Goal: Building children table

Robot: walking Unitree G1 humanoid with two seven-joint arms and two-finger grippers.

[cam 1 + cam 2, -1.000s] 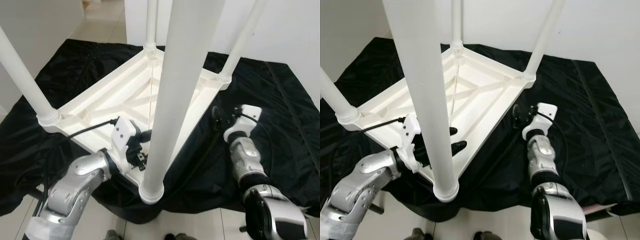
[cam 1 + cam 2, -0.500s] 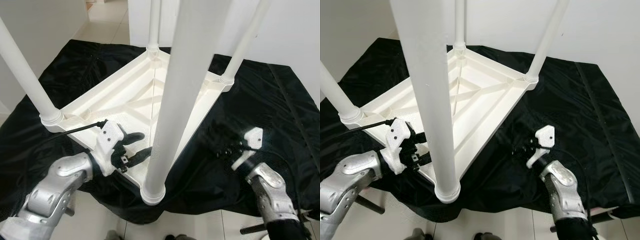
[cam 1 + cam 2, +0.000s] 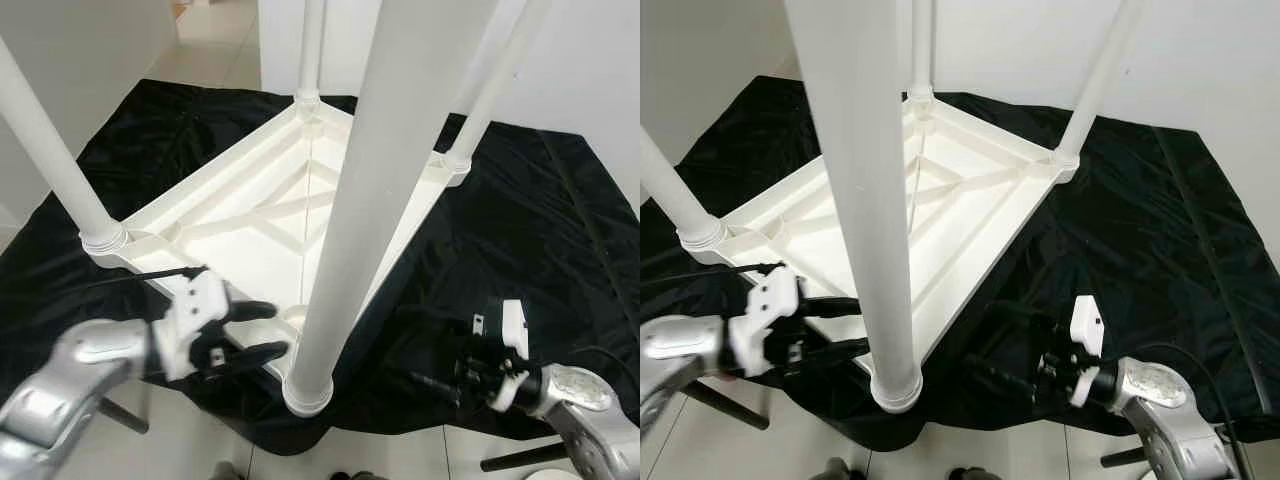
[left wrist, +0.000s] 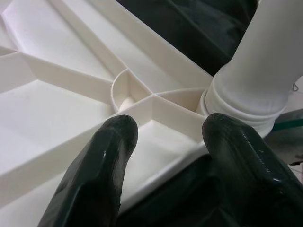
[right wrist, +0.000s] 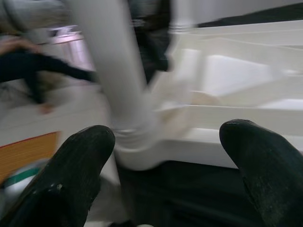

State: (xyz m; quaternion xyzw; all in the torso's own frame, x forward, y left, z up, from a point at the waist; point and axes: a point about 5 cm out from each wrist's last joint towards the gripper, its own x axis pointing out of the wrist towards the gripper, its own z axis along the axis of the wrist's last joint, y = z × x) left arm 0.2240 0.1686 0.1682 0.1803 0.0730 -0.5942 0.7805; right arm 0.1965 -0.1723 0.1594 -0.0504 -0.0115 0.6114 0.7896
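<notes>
White table (image 3: 270, 205) upside down on a black cloth (image 3: 520, 230), four legs up.

Left gripper (image 3: 255, 330) spread wide beside the near leg (image 3: 340, 250), holding nothing. Right gripper (image 3: 1005, 365) low over the cloth, fingers apart, empty too.

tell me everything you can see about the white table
The white table looks like moulded plastic and lies upside down on a black sheet, its ribbed underside facing up. Four round white legs stand up from the corners. The left gripper, fingers open, straddles the rim beside the nearest leg.
</notes>
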